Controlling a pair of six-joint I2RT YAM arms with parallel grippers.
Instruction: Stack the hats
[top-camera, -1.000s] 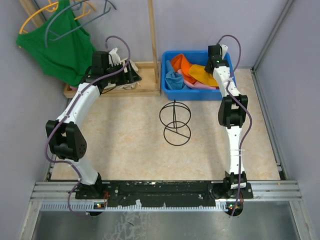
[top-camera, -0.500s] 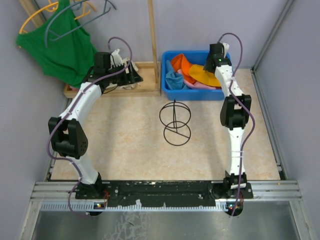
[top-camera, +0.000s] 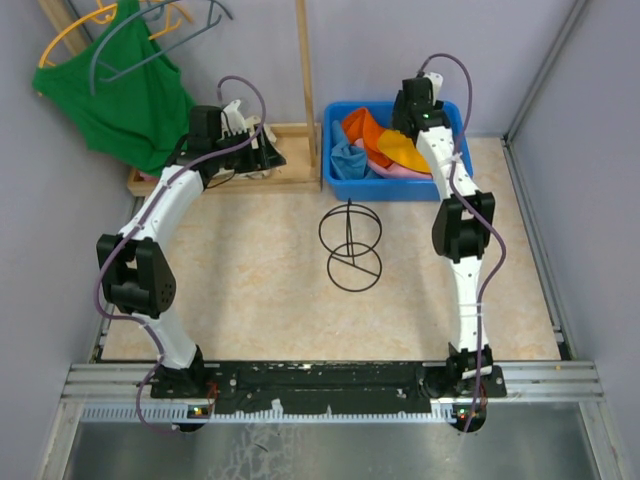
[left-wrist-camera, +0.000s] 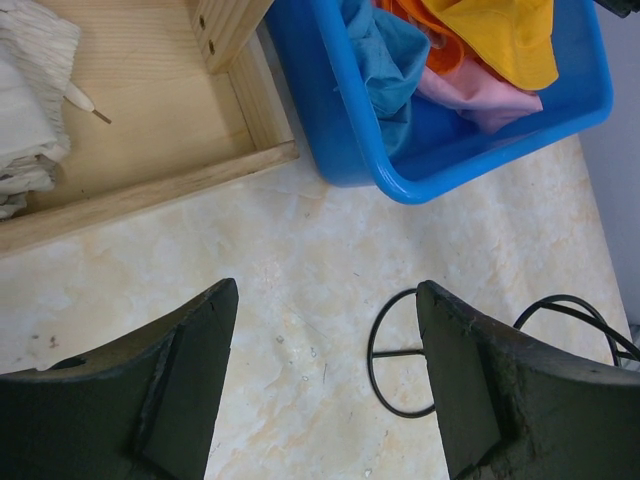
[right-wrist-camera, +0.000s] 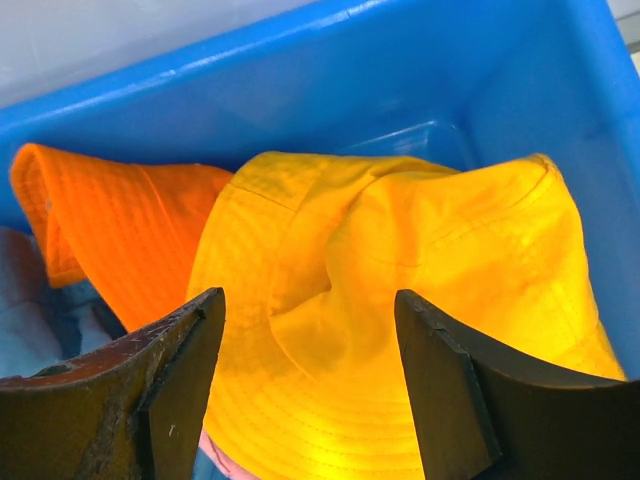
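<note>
**Over the bin, right gripper lines up on the yellow hat**

Up at the far end of the table, the right gripper hangs over the bin. Its jaws are spread wide and hold nothing, with the yellow hat square between them. All four hats are in that bin. Yellow lies on top, the orange hat is crumpled to its left, the blue hat drapes by the left wall, and the pink hat is pressed underneath. Nothing is stacked yet, so this looks like the first pick.

How to do it well? Come straight down and pinch a fold of the yellow crown or brim only. The orange hat touches it on the left, so a bite too far that way could drag two out together. Soft fabric slumps, so the pinch should go deep enough to gather cloth, yet stop short of the pink hat below. Then lift until the floppy brim clears the bin wall before swinging away.

The left gripper is wide open too, and empty. It is poised above the wooden tray just beside the bin's corner, with the wire stand near it. That stand is probably where the hats go. The left arm looks well placed to steady a brim there, provided it leaves the right arm's path free.
</note>
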